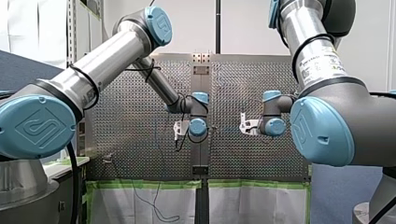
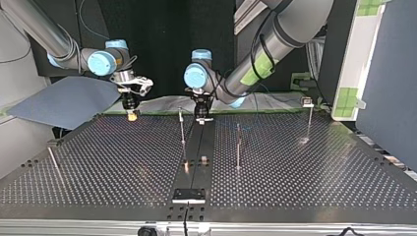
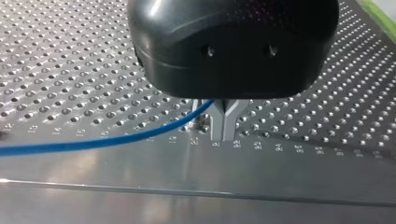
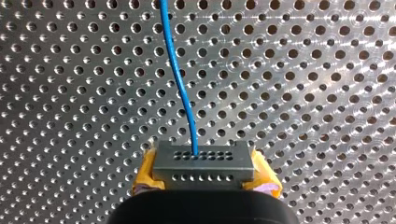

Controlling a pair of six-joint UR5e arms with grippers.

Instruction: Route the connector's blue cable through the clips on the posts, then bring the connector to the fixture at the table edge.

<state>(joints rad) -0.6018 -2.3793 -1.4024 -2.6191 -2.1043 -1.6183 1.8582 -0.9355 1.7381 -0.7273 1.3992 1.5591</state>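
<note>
Only the right wrist view shows my right gripper [image 4: 204,179] clamped on the connector [image 4: 203,161], its blue cable [image 4: 180,84] leaving at twelve o'clock. The left wrist view shows my left gripper [image 3: 223,123] pinched narrow on that cable (trailing off at its nine o'clock). The top view adds the fixture [image 2: 188,195] at the table's six o'clock edge.

My left arm [image 1: 107,60] and right arm [image 1: 322,60] both reach inward, wrists bent so the pincers point straight down. The left pincer [image 3: 222,133] has its metal fingers [image 3: 215,123] closed at the tips, pinching the cable [image 3: 93,143]. The right pincer [image 4: 204,171] clamps its yellow pads [image 4: 147,173] on the connector [image 4: 203,161].
</note>
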